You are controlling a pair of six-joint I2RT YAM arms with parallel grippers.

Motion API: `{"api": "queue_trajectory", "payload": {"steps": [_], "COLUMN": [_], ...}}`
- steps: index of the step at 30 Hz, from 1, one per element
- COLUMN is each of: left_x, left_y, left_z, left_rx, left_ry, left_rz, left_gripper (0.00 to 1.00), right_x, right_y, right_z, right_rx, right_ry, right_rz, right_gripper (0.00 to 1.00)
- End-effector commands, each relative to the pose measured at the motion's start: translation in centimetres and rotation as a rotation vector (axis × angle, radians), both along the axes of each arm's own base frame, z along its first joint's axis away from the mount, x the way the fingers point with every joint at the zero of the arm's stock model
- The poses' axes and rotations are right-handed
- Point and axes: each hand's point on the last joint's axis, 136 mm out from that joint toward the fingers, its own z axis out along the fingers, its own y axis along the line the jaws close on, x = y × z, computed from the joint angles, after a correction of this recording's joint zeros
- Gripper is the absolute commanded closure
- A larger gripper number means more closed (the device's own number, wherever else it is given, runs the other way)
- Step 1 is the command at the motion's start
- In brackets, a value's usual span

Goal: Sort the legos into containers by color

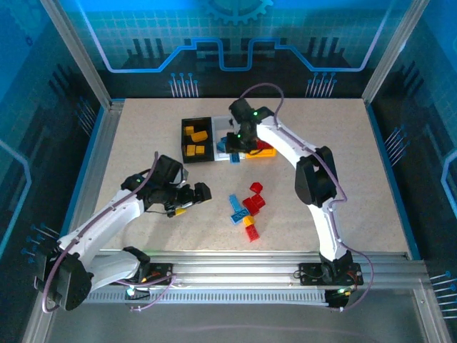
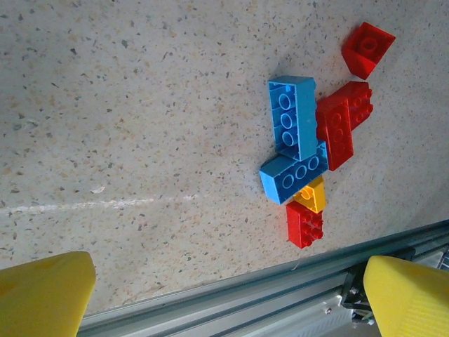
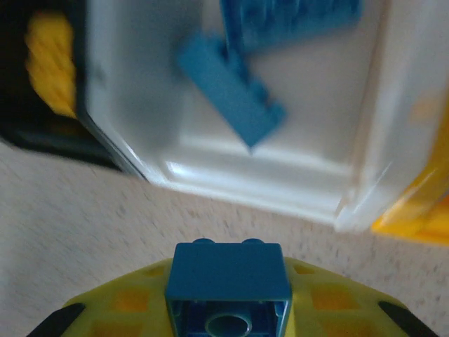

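Note:
A loose pile of legos lies on the table right of my left gripper (image 1: 191, 202): two blue bricks (image 2: 292, 116) (image 2: 293, 175), red bricks (image 2: 344, 123) (image 2: 367, 48) (image 2: 304, 225) and a yellow one (image 2: 312, 194). My left gripper (image 2: 228, 288) is open and holds nothing. The containers stand at the back in a row: a black bin (image 1: 184, 139) with yellow bricks, a white bin (image 3: 245, 186) with blue bricks (image 3: 231, 91), and an orange-yellow bin (image 1: 265, 152). My right gripper (image 1: 237, 146) hovers at the white bin's near edge, shut on a blue brick (image 3: 228, 284).
The metal rail (image 2: 231, 302) along the table's near edge runs just below my left gripper. The right arm (image 1: 314, 179) arches over the table's right half. Bare speckled tabletop (image 1: 143, 143) lies left of the bins.

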Motion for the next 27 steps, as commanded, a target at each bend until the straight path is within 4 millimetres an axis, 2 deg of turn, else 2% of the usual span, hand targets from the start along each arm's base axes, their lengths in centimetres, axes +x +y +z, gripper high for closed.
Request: {"api": "queue_trajectory", "payload": {"steps": [1, 5, 7, 10, 14, 18, 21, 24, 27], "left_x": [-0.7, -0.9, -1.0, -1.1, -1.0, -0.8, -0.5, 0.0, 0.4], "left_y": [0.6, 0.9, 1.0, 1.1, 1.0, 0.6, 0.2, -0.6, -1.9], "left_z": [0.4, 0.7, 0.9, 1.2, 1.6, 1.6, 1.6, 1.5, 1.3], "left_rx": [0.014, 0.023, 0.025, 0.027, 0.030, 0.018, 0.015, 0.012, 0.022], "left_ry": [0.007, 0.016, 0.020, 0.018, 0.003, -0.001, -0.015, -0.027, -0.038], "left_rz": [-0.011, -0.014, -0.017, -0.025, -0.043, -0.070, -0.092, -0.122, -0.170], "left_gripper": [0.01, 0.01, 0.01, 0.01, 0.01, 0.01, 0.01, 0.01, 0.01], "right_x": [3.1, 5.9, 7.0, 7.9, 8.0, 6.8, 4.9, 2.1, -1.5], "right_y": [1.9, 3.1, 3.6, 3.8, 3.4, 2.4, 1.3, 0.3, -1.9], "right_z": [1.7, 1.0, 0.9, 0.8, 1.7, 2.9, 4.3, 6.1, 5.6], "right_rx": [0.129, 0.159, 0.176, 0.182, 0.172, 0.136, 0.101, 0.082, 0.016], "right_ry": [-0.036, -0.064, -0.077, -0.084, -0.105, -0.113, -0.118, -0.128, -0.071], "right_rz": [-0.053, -0.077, -0.087, -0.104, -0.107, -0.081, -0.056, -0.022, -0.014], "right_gripper": [0.70, 0.68, 0.63, 0.53, 0.47, 0.45, 0.44, 0.43, 0.43]}}
